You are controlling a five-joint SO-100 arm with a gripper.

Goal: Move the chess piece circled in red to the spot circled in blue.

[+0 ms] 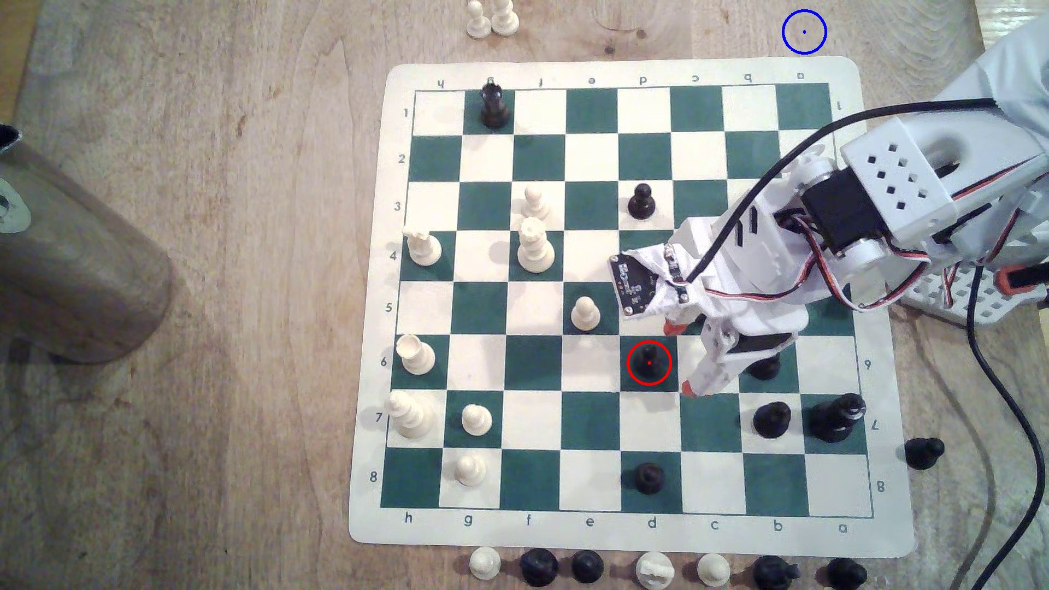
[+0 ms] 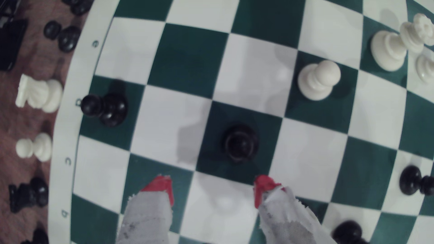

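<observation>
The black pawn (image 1: 649,362) stands upright inside the red ring on a green square of the board, in row 6, column d. My gripper (image 1: 680,357) hovers just to its right in the exterior view, open, with one red-tipped finger on each side of a wide gap and nothing between them. In the wrist view the pawn (image 2: 242,145) is seen from above, a little ahead of the open gripper (image 2: 212,187) and apart from both fingertips (image 2: 264,185). The blue-ringed spot (image 1: 804,32) is bare wood beyond the board's far right corner.
The green-and-white board (image 1: 369,397) holds a white pawn (image 1: 584,313) diagonally next to the ringed pawn, a black pawn (image 1: 641,201) further up, and black pieces (image 1: 772,420) below the arm. Spare pieces line the table's near edge (image 1: 653,569). A grey cylinder (image 1: 68,255) stands at far left.
</observation>
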